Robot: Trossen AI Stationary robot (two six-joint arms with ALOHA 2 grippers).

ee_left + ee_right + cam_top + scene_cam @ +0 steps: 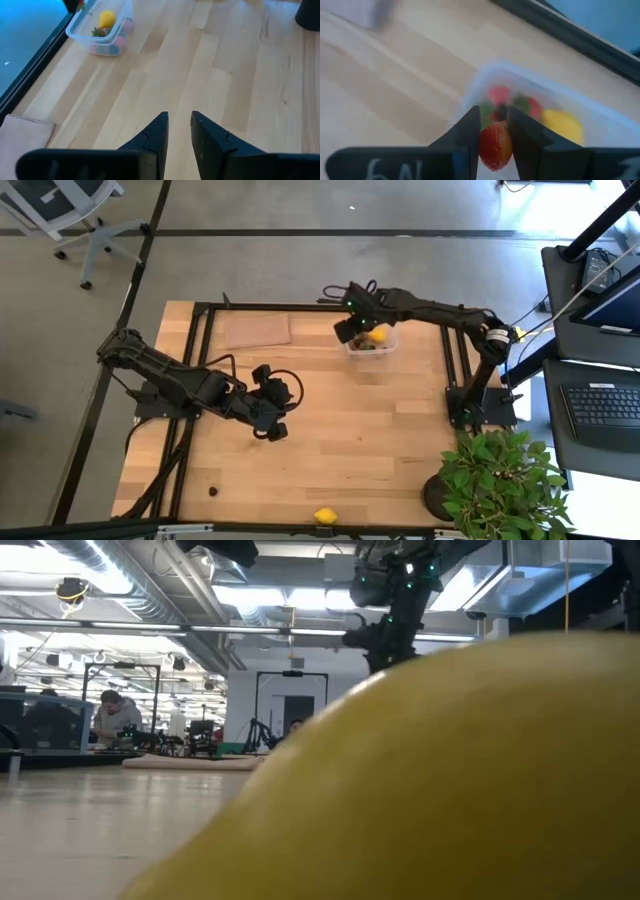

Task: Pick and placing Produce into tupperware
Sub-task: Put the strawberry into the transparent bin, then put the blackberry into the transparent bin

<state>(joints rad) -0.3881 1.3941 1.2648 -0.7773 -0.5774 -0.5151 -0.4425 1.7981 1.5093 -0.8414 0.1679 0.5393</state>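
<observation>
Over the clear tub [372, 345] at the table's far side, the right gripper [494, 131] is hanging, clenching a red strawberry piece [494, 145] between its fingers; a yellow lemon piece [562, 126] and more red pieces are lying inside the tub; mid-table, the left gripper [179, 131] is hovering partly open, holding nothing; a second lemon [325, 516] is sitting at the near edge, blocking the low view; a brown sheet [258, 331] is lying near the tub; a dark berry [212, 491] is resting well apart.

You have the clear plastic tub [371, 343] sitting upright near the far edge of the surface, already holding a yellow lemon [563, 126] and red strawberries [499, 93]. One more strawberry [495, 146] hangs just above the tub. A second lemon [325, 516] and a dark berry [213, 491] lie at the near edge.
</observation>
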